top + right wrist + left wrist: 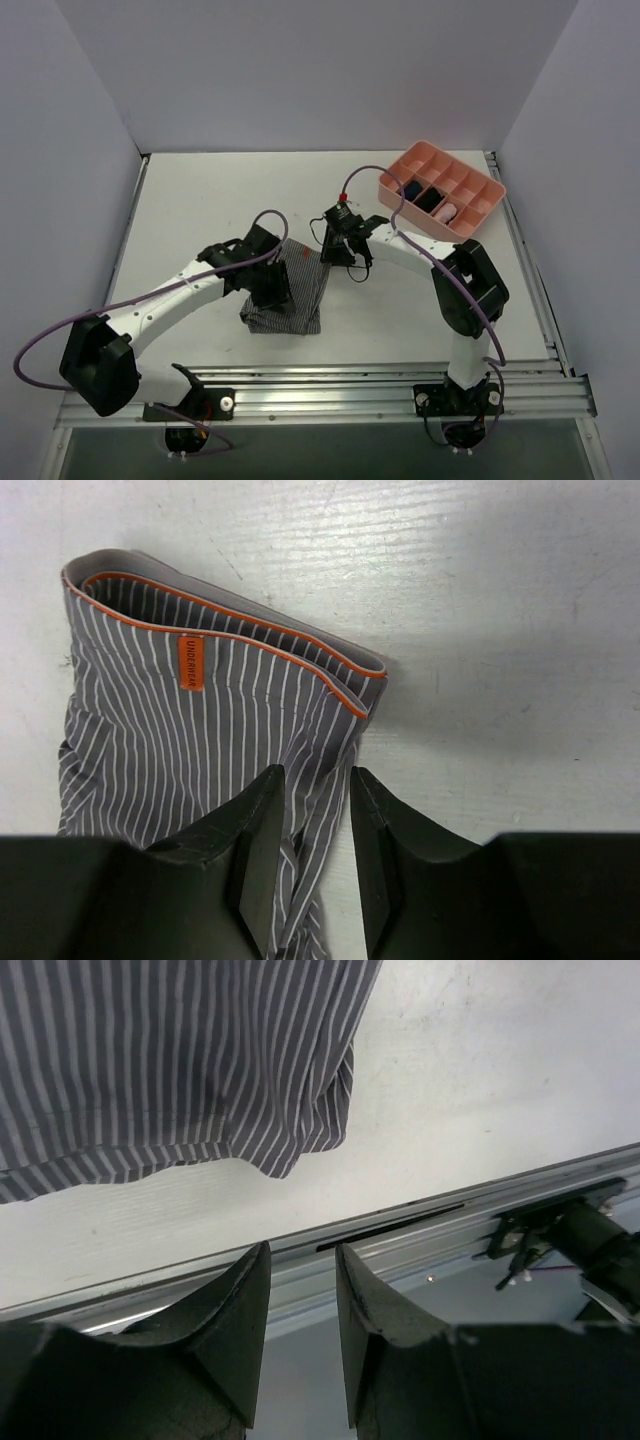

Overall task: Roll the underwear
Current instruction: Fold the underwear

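Top view, near edge: rail (pixel 380 385) w/ both arm bases; only this view gives the whole layout. L gripper (pixel 270 292) hangs over the underwear (pixel 303 285), which lies flat on the table (pixel 200 190) a little left of centre, btw. the two grippers. R gripper (pixel 345 258) sits at the garment's far-right corner. Farther back, at far right, a pink tray (pixel 483 213) holds small blue, dark and pink bundles (pixel 430 200) in its compartments, well apart from the garment; neither wrist view shows it. L wrist view: L gripper (pixel 300 1330) jaws stand a narrow gap apart w/ nothing btw. them. The rail (pixel 420 1230) runs behind the gap, and the underwear (pixel 170 1060) fills the upper left, one hem corner drooping onto bare table (pixel 480 1080). This view faces the near edge and catches striped cloth only. R wrist view: R gripper (pixel 315 850) jaws likewise part-open, a narrow gap, poised over the cloth's right edge; whether the tips touch cloth cannot be told. Only here do details show: underwear (pixel 200 750) folded, grey w/ fine white stripes. Its plain grey waistband (pixel 150 568) is edged in orange piping, layers stacked at the top of frame. A small orange tag (pixel 190 662) w/ lettering sits just below the band. Cloth wrinkles toward the fingers (pixel 250 860); surrounding table (pixel 500 630) is white, faintly scuffed.
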Robot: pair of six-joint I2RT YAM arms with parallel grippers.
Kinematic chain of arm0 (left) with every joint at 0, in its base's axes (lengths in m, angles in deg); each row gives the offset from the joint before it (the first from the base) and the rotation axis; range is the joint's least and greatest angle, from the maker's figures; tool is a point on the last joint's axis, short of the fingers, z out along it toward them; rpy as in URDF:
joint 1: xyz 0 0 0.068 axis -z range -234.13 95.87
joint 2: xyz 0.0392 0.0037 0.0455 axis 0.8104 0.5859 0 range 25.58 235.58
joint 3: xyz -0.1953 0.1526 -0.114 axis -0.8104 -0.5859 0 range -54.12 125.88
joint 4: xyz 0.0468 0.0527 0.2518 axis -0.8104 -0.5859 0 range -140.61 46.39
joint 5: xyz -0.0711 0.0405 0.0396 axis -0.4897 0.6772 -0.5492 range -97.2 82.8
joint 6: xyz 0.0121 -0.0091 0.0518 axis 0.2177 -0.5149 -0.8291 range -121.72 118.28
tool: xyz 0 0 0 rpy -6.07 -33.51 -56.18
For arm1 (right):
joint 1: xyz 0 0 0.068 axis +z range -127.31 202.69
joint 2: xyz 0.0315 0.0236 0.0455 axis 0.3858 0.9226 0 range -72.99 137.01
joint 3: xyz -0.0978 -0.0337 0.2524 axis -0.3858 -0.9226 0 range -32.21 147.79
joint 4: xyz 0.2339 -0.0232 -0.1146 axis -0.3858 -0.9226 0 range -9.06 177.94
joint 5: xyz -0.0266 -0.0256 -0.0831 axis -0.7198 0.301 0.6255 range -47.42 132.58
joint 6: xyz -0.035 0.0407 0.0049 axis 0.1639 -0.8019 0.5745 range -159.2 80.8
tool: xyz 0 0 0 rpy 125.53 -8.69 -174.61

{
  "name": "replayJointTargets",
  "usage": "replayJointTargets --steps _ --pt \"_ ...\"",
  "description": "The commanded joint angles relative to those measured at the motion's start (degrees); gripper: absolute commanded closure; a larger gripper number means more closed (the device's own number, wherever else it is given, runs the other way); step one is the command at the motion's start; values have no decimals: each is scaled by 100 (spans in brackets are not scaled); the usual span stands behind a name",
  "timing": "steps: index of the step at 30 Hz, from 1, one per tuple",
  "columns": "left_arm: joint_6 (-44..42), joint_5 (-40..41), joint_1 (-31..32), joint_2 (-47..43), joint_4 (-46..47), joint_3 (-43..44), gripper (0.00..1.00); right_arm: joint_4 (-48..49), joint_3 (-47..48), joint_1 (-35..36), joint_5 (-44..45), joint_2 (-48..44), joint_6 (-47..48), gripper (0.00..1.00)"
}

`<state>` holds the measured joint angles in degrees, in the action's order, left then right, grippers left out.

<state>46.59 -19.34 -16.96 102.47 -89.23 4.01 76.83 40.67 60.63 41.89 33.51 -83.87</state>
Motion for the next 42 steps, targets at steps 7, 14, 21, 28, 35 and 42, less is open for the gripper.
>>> replayJointTargets --steps 7,14,21,28,35,42 --pt "732 1680 1714 1021 519 682 58 -172 191 21 -151 205 142 70" --pt "670 1741 2119 1952 555 1166 58 -225 253 12 -160 187 230 71" --pt "785 1996 2163 2357 432 1174 59 -181 227 -14 -221 205 247 71" --pt "776 2031 2207 2823 195 1342 64 -189 288 -58 -265 301 300 75" --pt "837 2102 2207 2850 98 1052 89 -198 411 -111 -318 442 371 95" --pt "881 2181 2207 2587 98 700 98 -242 604 -251 -309 539 537 100"
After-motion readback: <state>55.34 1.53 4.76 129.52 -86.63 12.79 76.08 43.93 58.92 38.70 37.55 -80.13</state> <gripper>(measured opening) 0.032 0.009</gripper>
